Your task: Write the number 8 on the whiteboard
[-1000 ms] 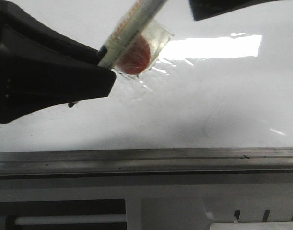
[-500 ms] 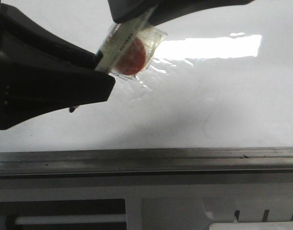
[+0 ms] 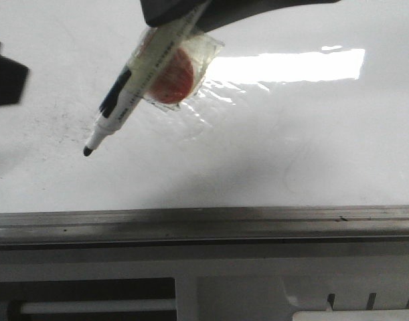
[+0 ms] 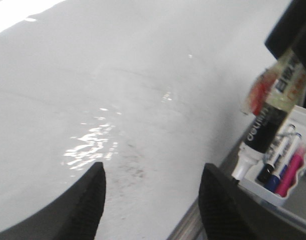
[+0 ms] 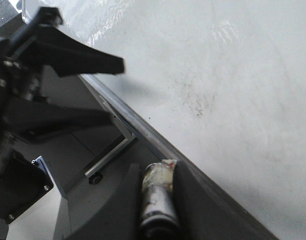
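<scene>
Across far half of scene, whiteboard (image 3: 291, 134) lies glossy, smudged; you see no number 8 on it. Above its left part, right gripper (image 3: 184, 10) clamps marker (image 3: 134, 90), tip well clear of surface. Left gripper (image 4: 150, 200) spread wide, holding nothing.

A robot test bench, by its flat whiteboard (image 3: 291, 154), grey edge rail (image 3: 204, 224) and marker tray (image 4: 280, 175).
</scene>
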You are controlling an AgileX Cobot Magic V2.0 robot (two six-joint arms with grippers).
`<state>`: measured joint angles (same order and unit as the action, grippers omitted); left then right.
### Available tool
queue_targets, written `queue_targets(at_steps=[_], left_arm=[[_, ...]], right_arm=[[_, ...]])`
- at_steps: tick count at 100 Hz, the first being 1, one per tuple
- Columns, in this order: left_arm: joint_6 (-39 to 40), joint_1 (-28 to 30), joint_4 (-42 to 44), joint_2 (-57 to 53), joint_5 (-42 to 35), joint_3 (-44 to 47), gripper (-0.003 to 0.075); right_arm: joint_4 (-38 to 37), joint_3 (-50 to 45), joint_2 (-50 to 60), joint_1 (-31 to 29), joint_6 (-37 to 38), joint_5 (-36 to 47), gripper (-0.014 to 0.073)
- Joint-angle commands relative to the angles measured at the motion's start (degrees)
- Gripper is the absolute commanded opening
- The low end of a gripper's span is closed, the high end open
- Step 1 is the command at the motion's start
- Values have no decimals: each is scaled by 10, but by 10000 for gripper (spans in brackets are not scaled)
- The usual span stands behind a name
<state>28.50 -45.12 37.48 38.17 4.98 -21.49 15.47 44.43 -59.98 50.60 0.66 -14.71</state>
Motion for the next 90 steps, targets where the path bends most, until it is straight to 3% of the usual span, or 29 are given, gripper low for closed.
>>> queue_targets(at_steps=[1,24,41,67,90], left_arm=[[10,-2,-10,-80,27,-19,387],[12,-2,-21,-187,87,-19,387],[12,-2,-67,-185,88,-19,387],[12,-2,-88,-185,83,-19,387],[12,-2,-87,-185,79,-19,386]], right_arm=[[4,28,6,-16,4,37,-63],[4,82,-2,-63,4,14,-58],[0,146,-47,-106,2,-39,-44],[-27,191,-94,-144,2,-39,-43],[-31,191,-140,-138,-7,-84,-44]])
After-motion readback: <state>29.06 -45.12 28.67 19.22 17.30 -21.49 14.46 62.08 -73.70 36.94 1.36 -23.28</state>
